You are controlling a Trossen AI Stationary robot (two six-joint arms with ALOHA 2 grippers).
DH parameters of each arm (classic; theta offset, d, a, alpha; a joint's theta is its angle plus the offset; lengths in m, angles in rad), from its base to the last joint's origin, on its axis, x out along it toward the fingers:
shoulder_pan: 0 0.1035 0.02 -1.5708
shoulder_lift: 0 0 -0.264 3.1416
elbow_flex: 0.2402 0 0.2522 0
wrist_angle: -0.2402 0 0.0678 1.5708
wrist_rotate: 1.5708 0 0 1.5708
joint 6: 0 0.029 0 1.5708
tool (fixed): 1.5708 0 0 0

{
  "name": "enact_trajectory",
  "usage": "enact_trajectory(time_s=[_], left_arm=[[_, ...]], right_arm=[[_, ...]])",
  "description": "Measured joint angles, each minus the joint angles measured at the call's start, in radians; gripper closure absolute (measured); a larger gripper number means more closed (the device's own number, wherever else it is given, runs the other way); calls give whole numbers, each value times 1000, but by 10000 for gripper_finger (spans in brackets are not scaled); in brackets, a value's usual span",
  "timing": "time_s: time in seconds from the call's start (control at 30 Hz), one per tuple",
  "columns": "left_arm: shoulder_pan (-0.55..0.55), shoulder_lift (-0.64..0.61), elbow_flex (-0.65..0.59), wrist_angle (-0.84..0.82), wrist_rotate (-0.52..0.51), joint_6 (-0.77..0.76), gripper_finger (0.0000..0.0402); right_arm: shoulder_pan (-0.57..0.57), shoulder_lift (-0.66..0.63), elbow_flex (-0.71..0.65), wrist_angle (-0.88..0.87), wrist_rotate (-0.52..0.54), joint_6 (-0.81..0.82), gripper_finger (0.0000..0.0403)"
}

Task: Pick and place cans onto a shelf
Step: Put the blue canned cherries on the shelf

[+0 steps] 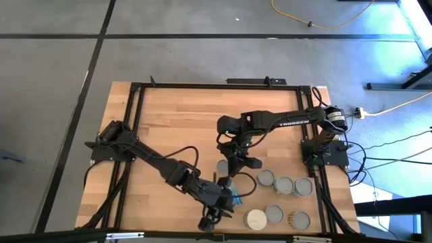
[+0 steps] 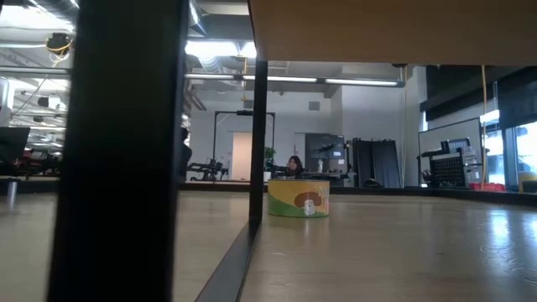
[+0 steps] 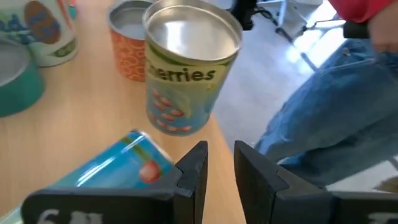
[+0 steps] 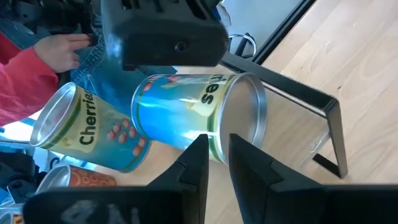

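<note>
A blue can (image 3: 115,168) lies on its side on the table near the front edge; it also shows in the right wrist view (image 4: 186,115) and the high view (image 1: 233,198). My left gripper (image 3: 221,171), slightly open and empty, is over it (image 1: 214,219). My right gripper (image 4: 217,158), slightly open and empty, points at the blue can's side from the far side (image 1: 229,177). A Cherries can (image 3: 186,68) stands upright just past my left gripper. A pale wood shelf panel (image 2: 386,29) spans the top of the low view. My left gripper has the blue can's end (image 3: 168,163) showing at the outer side of one finger (image 3: 189,171); whether they touch, I cannot tell. My right gripper's fingertips (image 4: 198,152) show in front of the lying can's side; I cannot tell whether they touch it.
Several more cans stand at the near right (image 1: 283,185), among them an orange one (image 3: 124,43) and a teal one (image 3: 15,78). A green-yellow can (image 2: 299,198) stands alone farther back. A person in jeans with a red sleeve (image 3: 348,106) stands at the table's near edge. A black frame (image 1: 135,135) borders the table.
</note>
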Motion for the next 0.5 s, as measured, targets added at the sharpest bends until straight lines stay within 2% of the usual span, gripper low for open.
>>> enact_trajectory(time_s=[0.37,0.5], left_arm=[[-46,0,-1,-27,-154,-168,330],[-55,25,-1,-6,-172,-230,330]], right_arm=[[0,0,0,-1,18,0,338],[-1,0,0,0,19,-20,338]])
